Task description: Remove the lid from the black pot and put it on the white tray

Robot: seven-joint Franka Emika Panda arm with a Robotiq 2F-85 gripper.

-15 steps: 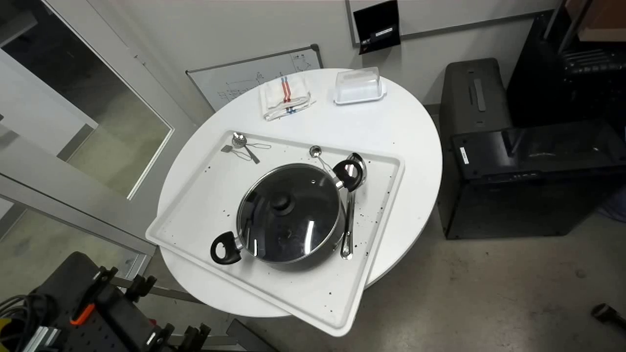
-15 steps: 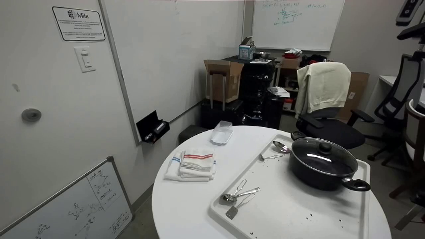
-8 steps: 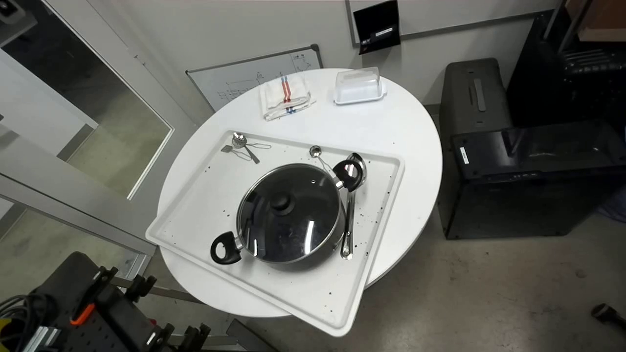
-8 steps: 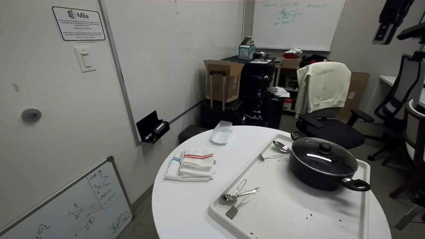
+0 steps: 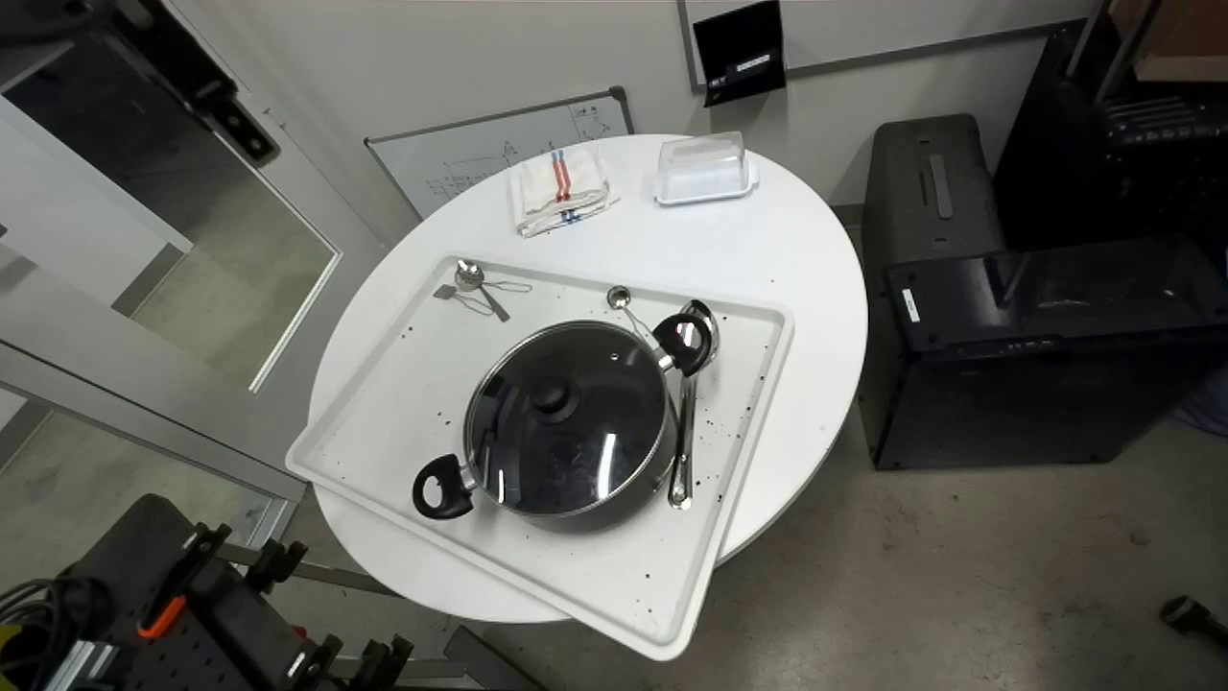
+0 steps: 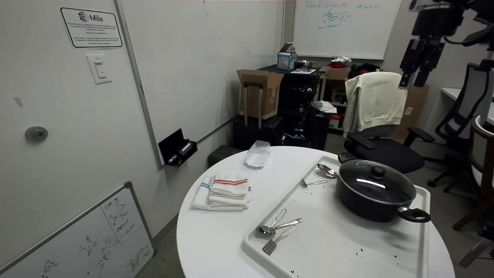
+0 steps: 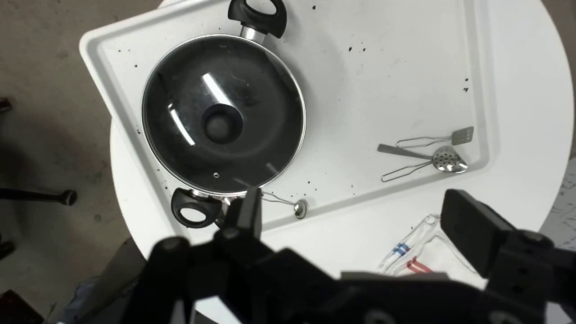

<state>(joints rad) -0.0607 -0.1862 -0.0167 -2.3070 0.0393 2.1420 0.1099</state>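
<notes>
Office-like lab: Mila sign (image 6: 92, 27), whiteboards (image 6: 347, 29).

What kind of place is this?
Probably an office or lab, not a home kitchen: an exterior view shows a scribbled-on whiteboard, an office chair and a wall sign reading "Mila".

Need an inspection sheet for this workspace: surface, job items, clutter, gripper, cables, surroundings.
Surface: round white table; white tray on it overhangs the edge and carries dark specks.
Job's things: lid on the black pot; pot standing on the tray.
Clutter: large spoon and small ladle by the pot, small metal utensils near a tray corner, folded towels and covered dish off the tray.
Gripper: open, holding nothing, clear of the lid.
Cables: dark cables bunched off the table.
Surroundings: swivel chair draped with a pale sweatshirt; small whiteboard leaning on the wall.
</notes>
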